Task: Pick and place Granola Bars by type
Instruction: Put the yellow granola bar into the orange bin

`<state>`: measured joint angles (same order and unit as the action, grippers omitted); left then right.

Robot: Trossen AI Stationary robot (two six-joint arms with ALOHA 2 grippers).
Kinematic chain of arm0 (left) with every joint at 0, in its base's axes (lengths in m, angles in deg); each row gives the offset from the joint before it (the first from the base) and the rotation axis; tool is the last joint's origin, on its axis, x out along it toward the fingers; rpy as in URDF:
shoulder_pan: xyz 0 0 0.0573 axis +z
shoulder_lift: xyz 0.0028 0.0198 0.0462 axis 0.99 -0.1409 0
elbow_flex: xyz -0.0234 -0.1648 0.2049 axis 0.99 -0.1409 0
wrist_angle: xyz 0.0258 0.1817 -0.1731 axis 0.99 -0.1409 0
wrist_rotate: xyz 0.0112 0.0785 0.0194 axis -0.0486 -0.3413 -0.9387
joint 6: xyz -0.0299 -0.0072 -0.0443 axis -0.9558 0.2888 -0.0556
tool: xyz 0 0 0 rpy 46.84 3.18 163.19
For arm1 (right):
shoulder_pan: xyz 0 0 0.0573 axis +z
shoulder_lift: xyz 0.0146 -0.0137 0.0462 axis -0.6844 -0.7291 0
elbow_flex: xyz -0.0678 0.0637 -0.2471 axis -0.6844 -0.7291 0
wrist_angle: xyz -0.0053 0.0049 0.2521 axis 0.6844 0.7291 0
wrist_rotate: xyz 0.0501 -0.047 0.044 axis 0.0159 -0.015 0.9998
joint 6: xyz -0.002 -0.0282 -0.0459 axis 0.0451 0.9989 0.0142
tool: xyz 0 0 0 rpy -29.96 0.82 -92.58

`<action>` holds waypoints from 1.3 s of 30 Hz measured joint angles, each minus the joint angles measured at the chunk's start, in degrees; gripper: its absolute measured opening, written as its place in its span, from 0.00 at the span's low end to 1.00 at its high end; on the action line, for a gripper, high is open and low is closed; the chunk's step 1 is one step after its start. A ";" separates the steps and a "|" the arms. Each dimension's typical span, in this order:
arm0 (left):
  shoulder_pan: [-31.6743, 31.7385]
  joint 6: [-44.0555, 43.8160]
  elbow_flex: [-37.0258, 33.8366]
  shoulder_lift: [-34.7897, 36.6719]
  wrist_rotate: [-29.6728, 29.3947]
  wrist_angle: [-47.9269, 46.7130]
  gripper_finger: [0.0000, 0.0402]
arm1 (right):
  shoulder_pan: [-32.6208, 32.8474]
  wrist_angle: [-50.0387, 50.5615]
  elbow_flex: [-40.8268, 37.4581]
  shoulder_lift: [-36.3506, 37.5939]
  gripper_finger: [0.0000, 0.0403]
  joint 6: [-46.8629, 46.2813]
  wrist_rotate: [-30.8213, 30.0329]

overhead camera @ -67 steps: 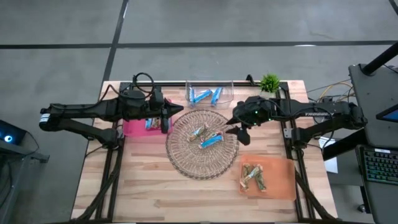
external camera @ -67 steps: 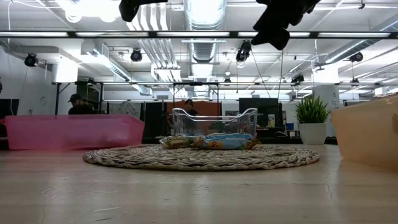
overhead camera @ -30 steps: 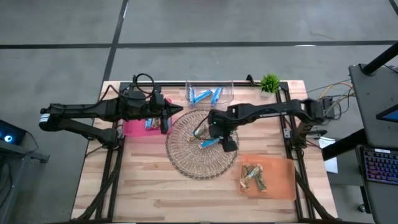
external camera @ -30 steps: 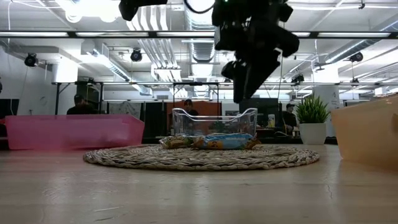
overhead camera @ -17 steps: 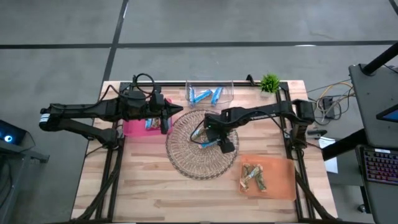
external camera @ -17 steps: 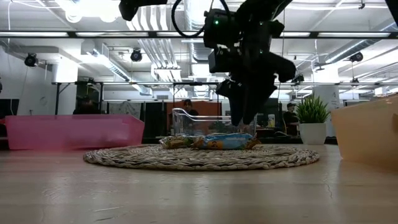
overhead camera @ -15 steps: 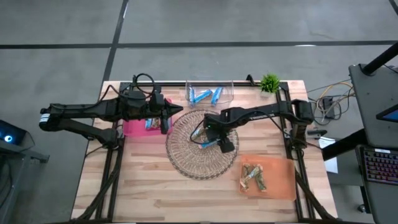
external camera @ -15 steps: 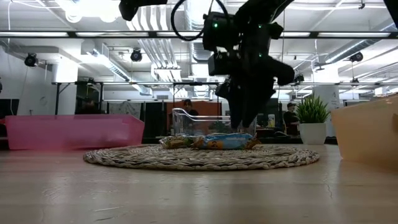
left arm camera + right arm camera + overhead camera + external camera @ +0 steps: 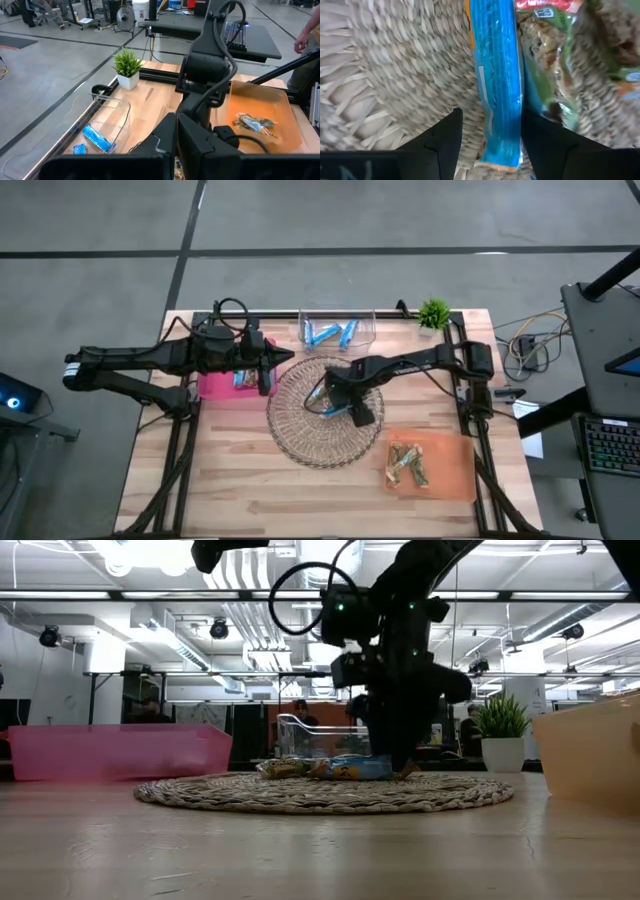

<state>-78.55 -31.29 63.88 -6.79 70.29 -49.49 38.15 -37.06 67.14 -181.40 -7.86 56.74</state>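
straddling a bright blue wrapped bar (image 9: 496, 75) on the wicker tray (image 9: 300, 435) at frame centre, right gripper (image 9: 490, 137) jaws spread; left gripper's jaws pressed together.

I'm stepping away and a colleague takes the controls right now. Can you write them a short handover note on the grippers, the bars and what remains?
Right gripper: open, down on the wicker tray, fingers straddling a blue bar; not yet closed on it.
Left gripper: shut, empty as far as shown, waiting over the pink bin.
Done: blue bars lie in the clear bin, brownish-green bars in the orange bin, more bars in the pink bin.
Left: a few bars remain on the tray, including a green-wrapped one beside the blue one.
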 joint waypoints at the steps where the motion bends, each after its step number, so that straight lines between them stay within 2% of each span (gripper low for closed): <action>1: 0.00 0.00 0.00 0.00 0.00 0.01 0.00 | 0.00 -0.26 0.00 -0.47 0.46 0.00 0.00; 14: 0.00 0.07 0.00 0.00 0.01 -0.02 0.00 | 0.00 -0.86 -0.02 -1.24 0.45 -1.44 0.00; 28: 0.00 0.09 0.00 0.00 0.02 -0.01 0.00 | 0.00 -0.88 -0.02 -1.39 0.15 -1.17 0.22; 33: 0.00 0.09 0.00 0.00 0.02 0.03 0.00 | 0.00 -0.07 -0.02 -0.59 0.12 -2.11 0.38; 39: 0.00 0.02 0.00 0.00 0.02 0.10 0.00 | 0.00 7.81 1.66 3.38 0.13 -3.38 2.05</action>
<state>-78.55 -31.27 63.88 -6.79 70.31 -49.39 38.15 -29.25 68.80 -178.02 -11.24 58.79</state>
